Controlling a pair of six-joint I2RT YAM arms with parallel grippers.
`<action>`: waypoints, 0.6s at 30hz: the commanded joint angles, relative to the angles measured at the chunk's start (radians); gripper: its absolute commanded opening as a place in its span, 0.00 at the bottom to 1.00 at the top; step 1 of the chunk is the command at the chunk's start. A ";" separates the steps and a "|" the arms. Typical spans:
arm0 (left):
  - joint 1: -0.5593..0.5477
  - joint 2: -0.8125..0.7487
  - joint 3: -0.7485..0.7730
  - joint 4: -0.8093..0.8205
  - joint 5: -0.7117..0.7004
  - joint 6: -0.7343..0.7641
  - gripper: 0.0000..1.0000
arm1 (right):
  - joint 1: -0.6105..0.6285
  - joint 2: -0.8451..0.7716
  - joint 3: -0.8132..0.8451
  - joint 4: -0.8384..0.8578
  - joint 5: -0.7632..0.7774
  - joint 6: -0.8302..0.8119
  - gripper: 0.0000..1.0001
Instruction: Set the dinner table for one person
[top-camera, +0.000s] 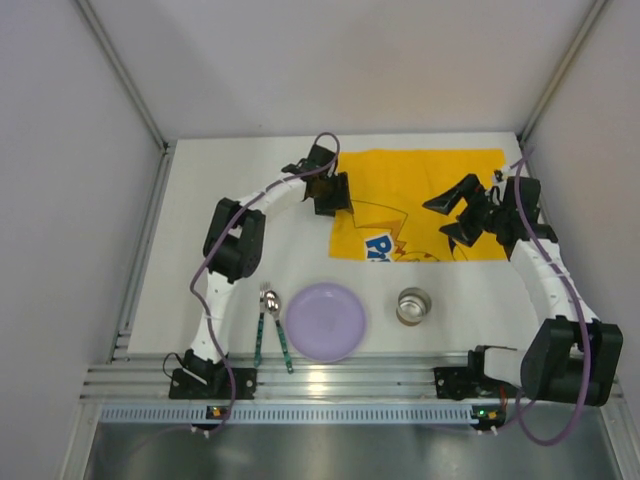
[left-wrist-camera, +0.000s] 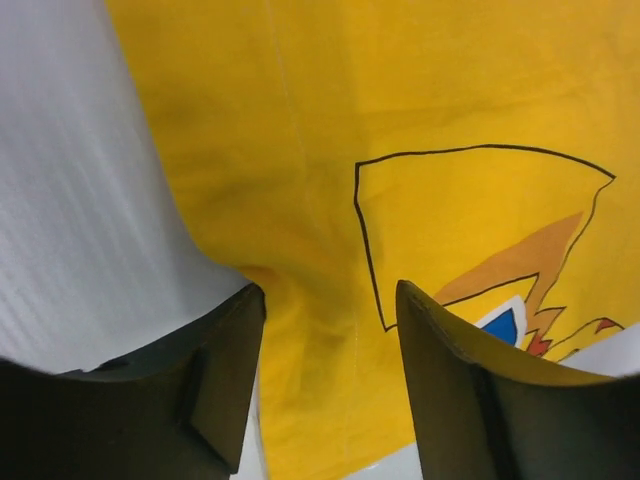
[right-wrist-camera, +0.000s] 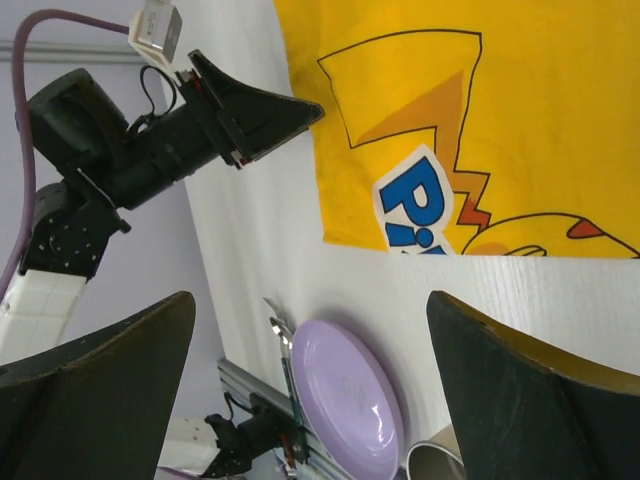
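Note:
The white dinner table (top-camera: 190, 200) bears a yellow printed placemat (top-camera: 420, 190) at the back right. My left gripper (top-camera: 331, 196) is open at the placemat's left edge; in the left wrist view its gripper (left-wrist-camera: 330, 300) has its fingers standing astride the yellow cloth edge (left-wrist-camera: 310, 340), which looks slightly rumpled there. My right gripper (top-camera: 455, 215) is wide open and empty above the placemat's right part. A lilac plate (top-camera: 325, 321), a metal cup (top-camera: 413, 306), a fork (top-camera: 261, 322) and a spoon (top-camera: 279, 328) lie near the front edge.
The right wrist view shows the plate (right-wrist-camera: 345, 395), the cup rim (right-wrist-camera: 435, 465), the cutlery (right-wrist-camera: 287, 360), the placemat (right-wrist-camera: 500, 110) and the left gripper (right-wrist-camera: 250, 110). Grey walls enclose the table on three sides. A ribbed aluminium rail (top-camera: 330, 385) runs along the front.

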 joint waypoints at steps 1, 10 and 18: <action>-0.019 0.072 0.029 0.001 0.036 -0.038 0.60 | -0.024 -0.030 -0.015 -0.036 -0.011 -0.051 1.00; 0.036 -0.008 -0.032 -0.034 0.003 -0.029 0.00 | -0.039 0.004 0.014 -0.066 -0.012 -0.091 1.00; 0.318 -0.295 -0.345 -0.005 -0.037 0.080 0.00 | -0.044 0.039 0.031 -0.072 -0.012 -0.104 1.00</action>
